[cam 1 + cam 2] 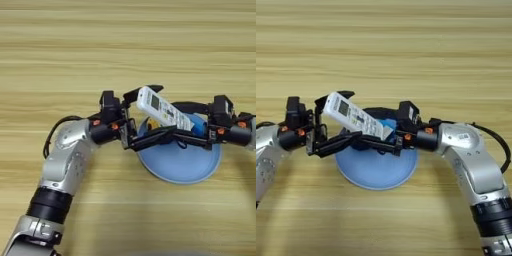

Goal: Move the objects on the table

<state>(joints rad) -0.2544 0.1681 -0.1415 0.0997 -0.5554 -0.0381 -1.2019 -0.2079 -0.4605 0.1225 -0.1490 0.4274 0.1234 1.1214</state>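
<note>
Left gripper (142,117) spread around remote's upper end, not clamped | remote (163,108) tilted above plate (180,165), pinched by right gripper (187,125) | I judged early right release would drop it onto the plate or worktop (125,45)

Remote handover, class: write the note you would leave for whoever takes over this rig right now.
Right gripper: shut on the white remote, held tilted above the blue plate.
Left gripper: open, fingers around the remote's screen end.
Tape measure: on the blue plate, partly hidden behind the remote. Small block: cannot tell where it lies.
Done: remote lifted, both grippers meet at it.
Left: probably close left gripper, release right, set remote on the table.
</note>
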